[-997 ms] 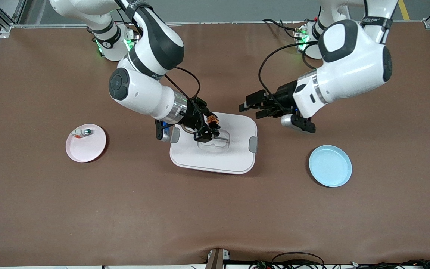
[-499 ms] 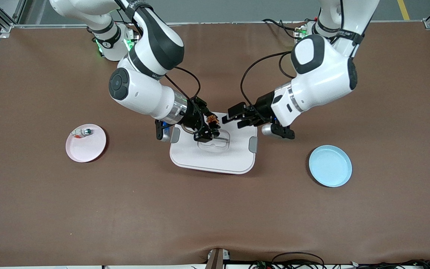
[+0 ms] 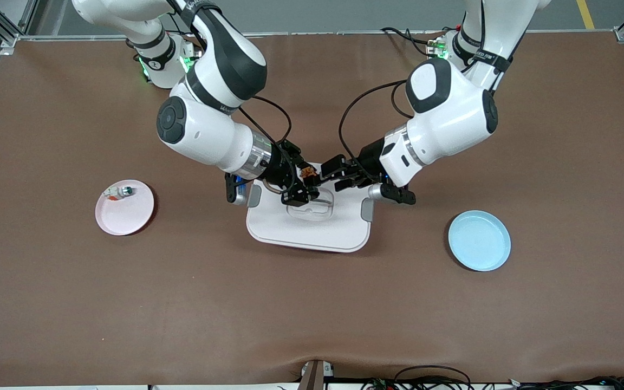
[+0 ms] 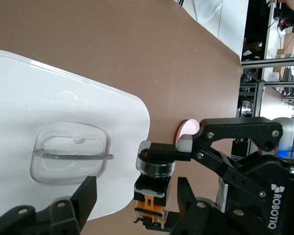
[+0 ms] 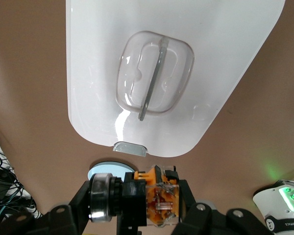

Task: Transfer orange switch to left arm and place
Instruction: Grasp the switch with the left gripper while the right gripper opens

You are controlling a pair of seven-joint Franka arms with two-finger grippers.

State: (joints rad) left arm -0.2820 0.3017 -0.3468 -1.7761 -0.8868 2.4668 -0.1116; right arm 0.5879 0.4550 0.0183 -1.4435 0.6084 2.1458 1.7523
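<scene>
The orange switch [image 3: 307, 173] was found clamped in the right gripper [image 3: 305, 183] over the box [image 3: 309, 227], and the left gripper [image 3: 332, 174], fingers parted, had been brought up beside it from farther off.

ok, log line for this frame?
phase: handover over box | right gripper: shut on orange switch | left gripper: open, fingers either side of switch | blue plate: empty

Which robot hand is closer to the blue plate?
The left. The left gripper hovers over the box, at the side toward the blue plate. The right gripper, holding the switch, is over the box's middle.
</scene>
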